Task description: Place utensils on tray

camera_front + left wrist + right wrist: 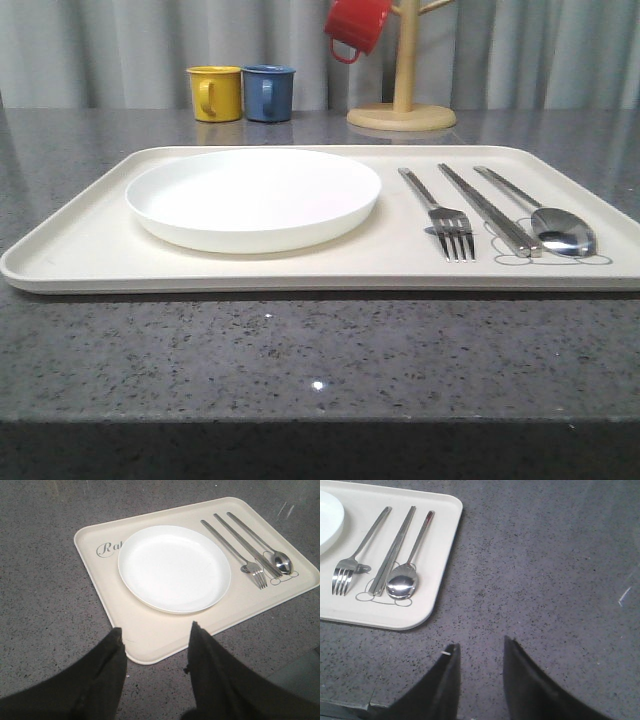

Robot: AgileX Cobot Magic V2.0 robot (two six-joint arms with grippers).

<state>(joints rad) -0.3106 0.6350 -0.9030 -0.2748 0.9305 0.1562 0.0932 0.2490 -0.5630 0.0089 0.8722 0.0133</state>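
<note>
- Left end effector (156,632) hung above the near edge of the tray (150,640), dark fingers (107,665) spread apart, nothing held between them.
- Right end effector (480,647) hovered over bare dark speckled table (545,570), just off the tray's corner, fingers parted and empty.
- Lay ahead of the left end effector: round white plate (174,567), flat on the tray and taking up most of its middle.
- Lay ahead and to the left of the right end effector: fork (352,562), chopsticks (395,547) and spoon (405,577), side by side on the tray, near each other, all on the tray's right part in the front view.
- Ran long axes roughly parallel, lengthwise front to back of the tray; fork tines and spoon bowl turned toward the robot, handles away.
- Kept the chopsticks between fork and spoon, pair pressed together.
- Showed partly under the chopstick tips and spoon bowl: a thin grey line drawing, shape unclear.
- Read "Ra" in grey script (109,548) on the tray beside the plate, the rest covered by the plate rim.
- Stood well beyond the tray: yellow mug (215,93) and blue mug (268,92) side by side, red mug (355,25) hung on a wooden stand (403,95).
</note>
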